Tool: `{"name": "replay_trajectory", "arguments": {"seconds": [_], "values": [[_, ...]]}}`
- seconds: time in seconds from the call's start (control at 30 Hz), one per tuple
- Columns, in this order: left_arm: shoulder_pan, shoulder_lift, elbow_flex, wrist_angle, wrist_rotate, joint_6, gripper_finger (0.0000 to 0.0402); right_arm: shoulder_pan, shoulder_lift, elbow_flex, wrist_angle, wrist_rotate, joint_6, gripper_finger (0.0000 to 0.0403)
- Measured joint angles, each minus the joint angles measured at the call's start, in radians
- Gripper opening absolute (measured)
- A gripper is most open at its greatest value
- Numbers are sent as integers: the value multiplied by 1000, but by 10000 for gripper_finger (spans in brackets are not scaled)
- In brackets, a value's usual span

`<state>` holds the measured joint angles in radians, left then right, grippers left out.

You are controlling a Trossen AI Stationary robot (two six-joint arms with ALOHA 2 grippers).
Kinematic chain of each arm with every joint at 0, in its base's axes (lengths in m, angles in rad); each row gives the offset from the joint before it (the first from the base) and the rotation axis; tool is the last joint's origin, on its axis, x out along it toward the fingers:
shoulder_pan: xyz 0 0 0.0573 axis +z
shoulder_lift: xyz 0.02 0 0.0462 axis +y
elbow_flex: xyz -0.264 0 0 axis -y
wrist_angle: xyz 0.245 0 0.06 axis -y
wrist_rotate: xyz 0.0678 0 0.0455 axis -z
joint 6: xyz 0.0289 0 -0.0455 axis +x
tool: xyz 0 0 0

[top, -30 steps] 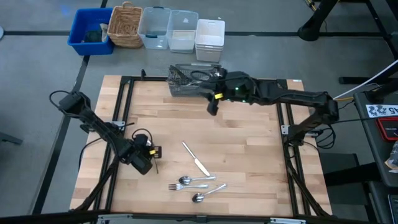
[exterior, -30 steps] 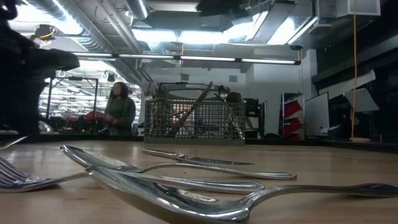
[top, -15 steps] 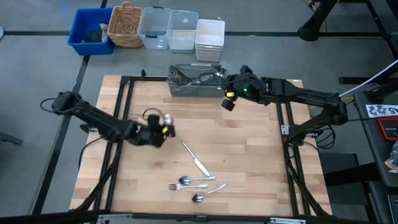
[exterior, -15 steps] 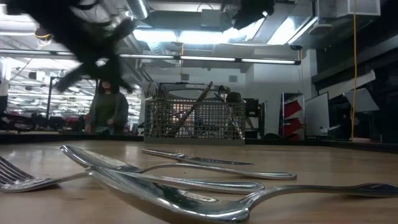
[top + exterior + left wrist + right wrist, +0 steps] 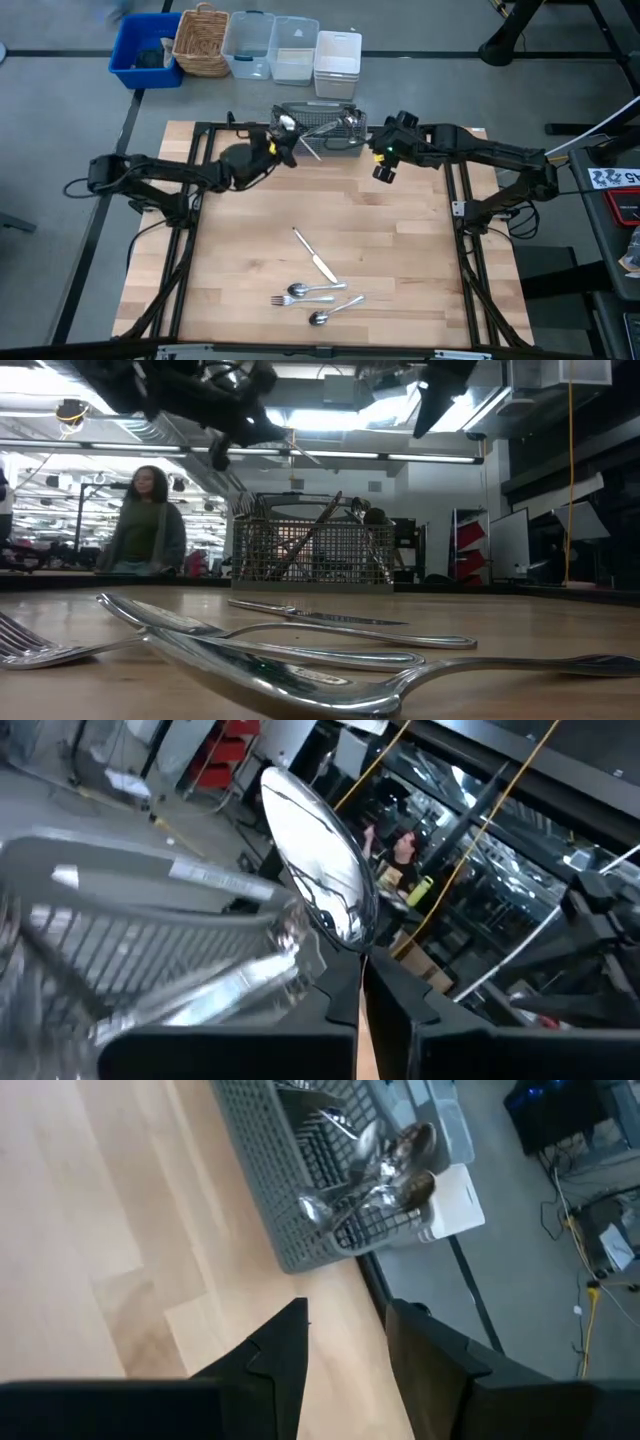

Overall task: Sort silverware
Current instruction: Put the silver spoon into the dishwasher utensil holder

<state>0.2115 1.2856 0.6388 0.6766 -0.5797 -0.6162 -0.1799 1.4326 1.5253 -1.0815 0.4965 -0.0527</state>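
Note:
My left gripper (image 5: 277, 140) is up at the left end of the grey wire-mesh basket (image 5: 335, 135), shut on a shiny spoon (image 5: 285, 123). The spoon's bowl (image 5: 320, 885) sticks out past the fingertips. My right gripper (image 5: 383, 168) hovers open and empty just right of the basket, which shows with several spoons (image 5: 385, 1165) standing in it in the right wrist view. A knife (image 5: 313, 252), a fork (image 5: 285, 299) and two spoons (image 5: 335, 308) lie flat on the wood near the table's near edge. My left gripper pinches the spoon between its two fingers at the neck just below the bowl (image 5: 362, 952). The rest of the handle sticks out beyond the fingers. The spoon is lifted clear of the table, bowl pointing away from the gripper toward the basket's rim (image 5: 150, 885).
Beyond the far edge stand a blue bin (image 5: 145, 45), a wicker basket (image 5: 203, 40), clear tubs (image 5: 270, 45) and a white tub (image 5: 337, 55). A person (image 5: 145, 525) stands in the room behind. Bare wood (image 5: 330, 205) lies between the basket and the loose silverware.
My left gripper has risen from the table's near left and swung toward the far edge to the basket's left end, carrying the spoon. My right gripper has drawn away from the basket toward the table's right edge.

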Motion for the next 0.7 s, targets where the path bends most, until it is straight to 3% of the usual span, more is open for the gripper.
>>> {"name": "replay_trajectory", "arguments": {"seconds": [0.2,0.33,0.5,0.7], "values": [[115,138,122,20,139,116,0,-71,0,0,20,-2,1,138],[173,252,262,22,226,288,0,-122,0,0,47,-1,41,138],[221,405,455,20,304,487,0,-168,4,0,46,-19,91,138],[244,584,626,13,441,586,0,-190,6,0,47,-26,109,138]]}}
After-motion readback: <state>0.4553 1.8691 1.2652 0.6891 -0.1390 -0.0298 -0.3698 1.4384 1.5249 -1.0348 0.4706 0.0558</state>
